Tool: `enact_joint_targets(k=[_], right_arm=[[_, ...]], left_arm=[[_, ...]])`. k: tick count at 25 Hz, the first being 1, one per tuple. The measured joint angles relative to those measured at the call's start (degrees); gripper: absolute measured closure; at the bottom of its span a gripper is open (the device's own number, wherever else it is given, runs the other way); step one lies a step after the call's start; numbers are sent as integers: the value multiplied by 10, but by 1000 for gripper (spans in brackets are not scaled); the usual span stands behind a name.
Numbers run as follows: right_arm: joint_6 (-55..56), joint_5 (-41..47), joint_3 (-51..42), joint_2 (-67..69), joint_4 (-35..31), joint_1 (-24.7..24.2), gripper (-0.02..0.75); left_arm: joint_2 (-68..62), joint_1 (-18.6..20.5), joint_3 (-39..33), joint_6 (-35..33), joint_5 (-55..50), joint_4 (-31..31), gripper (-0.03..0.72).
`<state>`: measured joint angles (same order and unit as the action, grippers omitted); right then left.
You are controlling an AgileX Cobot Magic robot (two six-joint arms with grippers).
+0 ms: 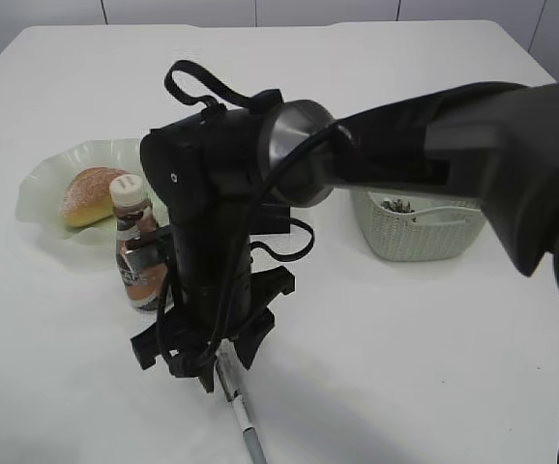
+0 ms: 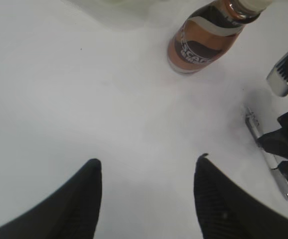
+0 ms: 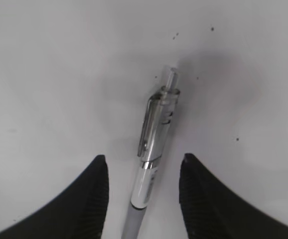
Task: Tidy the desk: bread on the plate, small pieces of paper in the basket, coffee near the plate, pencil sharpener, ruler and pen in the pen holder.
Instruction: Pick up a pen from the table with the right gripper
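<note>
Right tool (image 3: pixel 143 199) open astride pen (image 3: pixel 156 149); pen's lower barrel cut off. Left tool (image 2: pixel 146 199) open, empty. Coffee bottle (image 1: pixel 136 253) at ten o'clock, partly hidden by arm.

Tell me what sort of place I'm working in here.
Probably a staged tabletop test setup, not a real desk: a bare white table holding a bread roll on a pale green plate, a bottled coffee drink, a pale basket and a pen.

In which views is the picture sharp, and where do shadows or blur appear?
Exterior view: the near arm is large and soft, the bread on the plate sharper. Left wrist view: the coffee bottle is slightly blurred. Right wrist view: the pen is clear, with a soft grey shadow on the table beside it.
</note>
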<state>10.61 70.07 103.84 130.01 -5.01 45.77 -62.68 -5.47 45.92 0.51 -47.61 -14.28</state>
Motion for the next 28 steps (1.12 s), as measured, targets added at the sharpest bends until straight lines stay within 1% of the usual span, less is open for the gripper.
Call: enact_joint_targets(k=[6,18,28], right_arm=[[12,-3,-14,0,3,6,393],[18,-49,-62,1,3,6,393],[18,-65,-64,9,-2,6,393]], left_arm=[[0,0,0,0,-2,0,255],[0,0,0,0,-5,0,255],[0,0,0,0,-5,0,255]])
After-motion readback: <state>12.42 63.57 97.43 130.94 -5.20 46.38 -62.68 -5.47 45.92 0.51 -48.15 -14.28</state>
